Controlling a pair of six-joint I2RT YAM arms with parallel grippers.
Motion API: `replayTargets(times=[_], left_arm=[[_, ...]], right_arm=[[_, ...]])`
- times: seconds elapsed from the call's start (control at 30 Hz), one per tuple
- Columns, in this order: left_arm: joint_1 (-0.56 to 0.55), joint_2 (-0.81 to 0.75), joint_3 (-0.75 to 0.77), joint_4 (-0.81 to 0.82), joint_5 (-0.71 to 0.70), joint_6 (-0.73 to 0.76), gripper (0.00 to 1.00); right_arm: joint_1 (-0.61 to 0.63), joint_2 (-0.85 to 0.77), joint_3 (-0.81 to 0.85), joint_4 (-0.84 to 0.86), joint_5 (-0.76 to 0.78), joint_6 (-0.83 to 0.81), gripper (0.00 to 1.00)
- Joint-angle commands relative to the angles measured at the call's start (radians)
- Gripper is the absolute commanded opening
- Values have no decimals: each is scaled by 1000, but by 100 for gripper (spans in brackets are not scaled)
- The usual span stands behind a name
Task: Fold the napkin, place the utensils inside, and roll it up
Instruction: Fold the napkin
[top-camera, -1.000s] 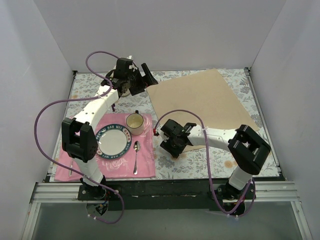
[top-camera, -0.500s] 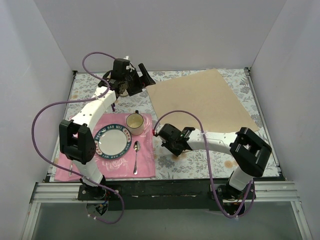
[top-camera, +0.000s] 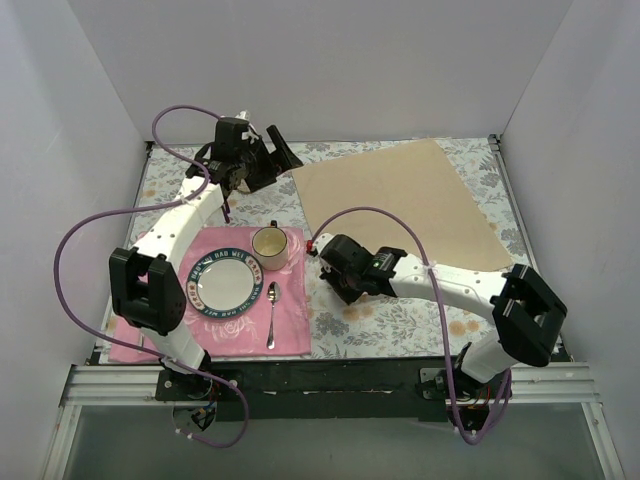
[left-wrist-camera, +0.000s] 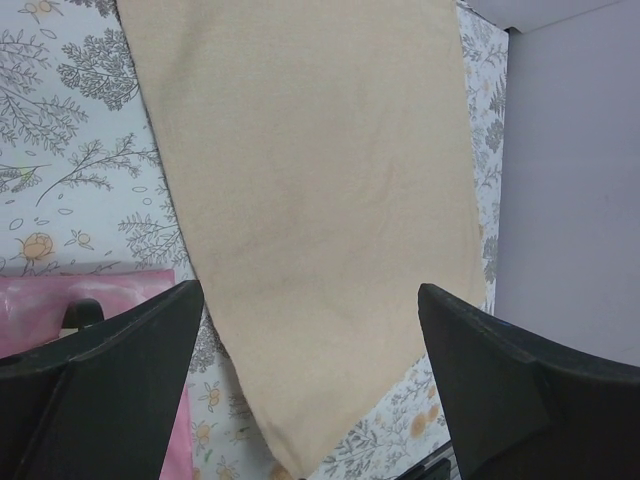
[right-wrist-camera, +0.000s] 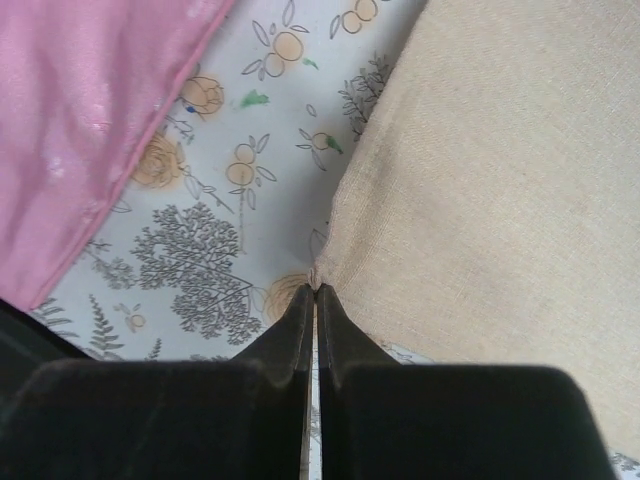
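As only its wrist view shows, right gripper (right-wrist-camera: 316, 290) pinches the napkin (right-wrist-camera: 480, 200)

A robot test cell in a lab, dressed to look like a dining table. Plain white walls (top-camera: 330, 70) box in three sides of the worktop. A left arm (top-camera: 180, 215) and a right arm (top-camera: 450, 285), both white and black, are bolted to a metal rail (top-camera: 300, 375) at the near edge, trailing purple cables (top-camera: 80, 240). A grey floral tablecloth (top-camera: 400, 325) carries a pink placemat (top-camera: 290, 320), plate (top-camera: 225, 283), cup (top-camera: 270, 245), spoon (top-camera: 272, 310) and beige napkin (top-camera: 400, 200)
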Motion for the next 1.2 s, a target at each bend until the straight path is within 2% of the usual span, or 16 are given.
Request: replayTargets(times=[0.0,0.07,0.13,0.33,0.57,0.77,0.97,1.17], left_arm=[[16,-83,-16,5,0,13,89],[19,-91,-26,8,0,17,89],[17,-95,-38,13,2,16,89],[19,-94,-66,29,25,11,89],[17,-39,-56,52,80,-2,89],[14,26,-44,109,121,-33,89],[4,110,6,120,120,-27,89],[0,153,11,158,134,-41,88]], right_arm=[[2,-74,18,9,-104,74,1],[0,-107,16,14,-104,97,1],[-6,-122,24,-8,-34,105,1],[-144,-137,39,-26,-11,99,1],[-511,-119,73,69,-104,8,1],[-732,72,240,136,-166,-81,1],[-862,276,459,161,-216,-136,1],[-934,456,640,176,-268,-173,1]])
